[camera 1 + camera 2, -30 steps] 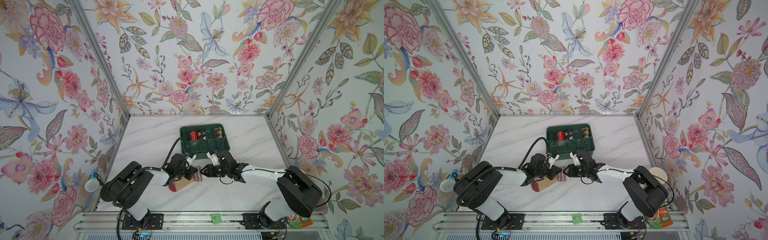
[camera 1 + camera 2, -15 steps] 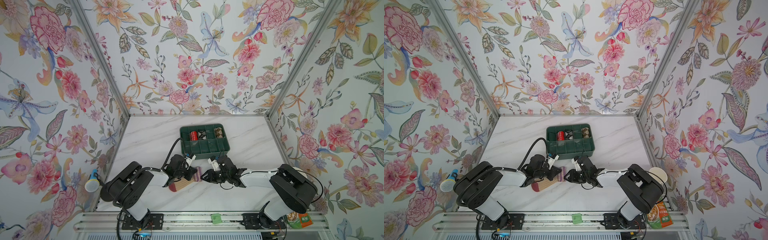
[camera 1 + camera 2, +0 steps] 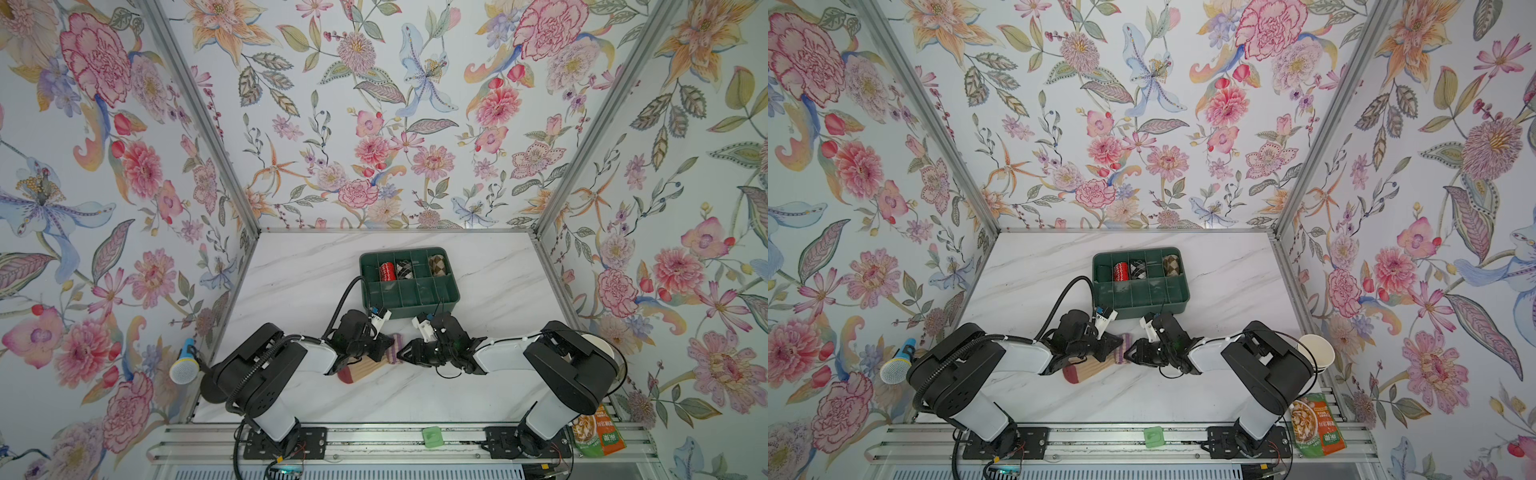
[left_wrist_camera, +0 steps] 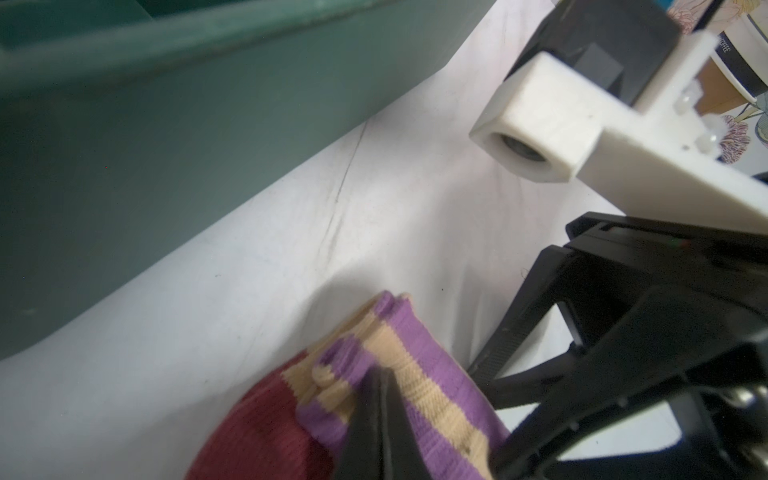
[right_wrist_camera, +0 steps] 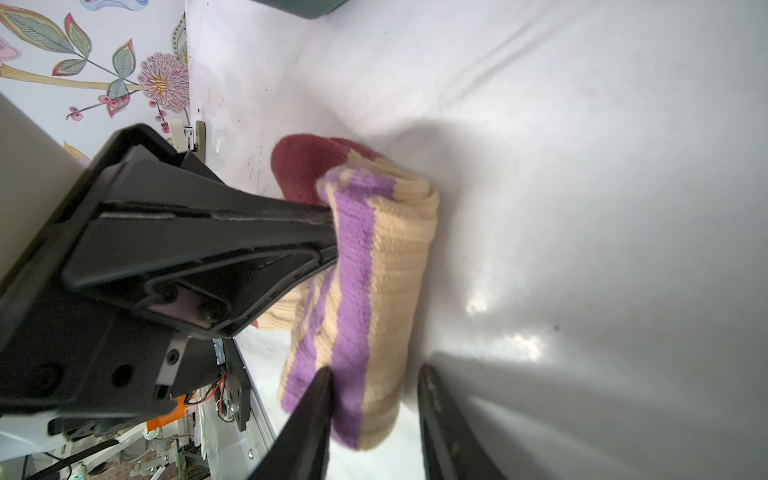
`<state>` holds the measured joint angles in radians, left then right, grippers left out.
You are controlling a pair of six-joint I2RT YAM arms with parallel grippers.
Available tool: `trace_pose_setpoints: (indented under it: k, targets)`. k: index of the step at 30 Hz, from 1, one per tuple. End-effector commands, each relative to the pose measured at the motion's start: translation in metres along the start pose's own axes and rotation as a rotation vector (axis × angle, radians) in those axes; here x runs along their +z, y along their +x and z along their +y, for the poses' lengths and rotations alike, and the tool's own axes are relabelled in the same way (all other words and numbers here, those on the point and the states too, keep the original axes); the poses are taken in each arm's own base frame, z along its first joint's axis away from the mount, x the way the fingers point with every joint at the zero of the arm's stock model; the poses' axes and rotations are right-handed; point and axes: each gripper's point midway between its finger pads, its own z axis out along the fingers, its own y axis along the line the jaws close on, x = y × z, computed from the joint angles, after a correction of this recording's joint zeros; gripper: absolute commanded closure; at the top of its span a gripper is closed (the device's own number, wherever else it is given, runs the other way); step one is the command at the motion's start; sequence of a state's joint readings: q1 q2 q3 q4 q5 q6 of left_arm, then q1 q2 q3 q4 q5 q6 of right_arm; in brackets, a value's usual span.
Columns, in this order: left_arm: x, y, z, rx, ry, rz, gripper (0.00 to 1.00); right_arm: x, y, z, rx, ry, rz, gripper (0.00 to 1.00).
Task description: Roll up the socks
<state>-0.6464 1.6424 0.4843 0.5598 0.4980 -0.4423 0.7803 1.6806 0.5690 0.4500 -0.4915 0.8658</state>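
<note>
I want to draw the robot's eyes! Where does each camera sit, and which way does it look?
Both top views: high above the front, looking down on the marble table, green organizer tray, striped sock and both arms.
Left wrist: on the left arm, low, facing the sock's cuff; its shut left gripper pinches it, right gripper beyond.
Right wrist: on the right arm, facing the sock from the other side; right gripper's fingers open.
Shared: both wrist views show sock and left gripper.

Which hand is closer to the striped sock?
Left. The left hand is clamped on the sock; the right hand is open at its end, not gripping.
</note>
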Motion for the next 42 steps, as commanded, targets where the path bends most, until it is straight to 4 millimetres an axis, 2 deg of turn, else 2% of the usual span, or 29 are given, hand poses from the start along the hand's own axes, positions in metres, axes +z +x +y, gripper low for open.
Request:
trace_pose_setpoints:
  k: [1, 8, 17, 24, 29, 32, 36, 39, 42]
  targets:
    - [-0.002, 0.048, 0.006, -0.071, -0.02, 0.149, 1.0, 0.01, 0.002, -0.005, 0.012, 0.015, 0.016, 0.63]
    - [-0.002, 0.049, 0.005, -0.074, -0.015, 0.153, 1.0, 0.019, 0.002, -0.01, 0.02, 0.024, 0.023, 0.59]
    - [-0.002, 0.048, 0.004, -0.076, -0.01, 0.15, 1.0, 0.026, 0.001, -0.016, 0.028, 0.032, 0.023, 0.62]
    - [-0.006, 0.042, 0.0, -0.074, -0.007, 0.137, 1.0, 0.026, -0.001, -0.02, 0.02, 0.051, 0.015, 0.81]
    - [-0.012, 0.031, -0.003, -0.06, -0.017, 0.12, 1.0, 0.021, -0.001, -0.023, -0.016, 0.101, 0.019, 0.92]
    - [-0.023, 0.012, -0.008, -0.042, -0.032, 0.074, 1.0, 0.016, 0.001, -0.025, -0.048, 0.153, 0.033, 0.92]
    - [-0.041, -0.002, -0.005, -0.028, -0.102, 0.023, 0.89, 0.005, 0.001, -0.027, -0.092, 0.224, 0.053, 0.92]
    - [-0.054, -0.002, 0.0, -0.03, -0.154, -0.003, 0.87, -0.001, -0.001, -0.027, -0.119, 0.255, 0.062, 0.92]
    - [-0.06, 0.009, 0.002, -0.054, -0.163, 0.004, 0.89, -0.003, -0.002, -0.026, -0.132, 0.266, 0.068, 0.92]
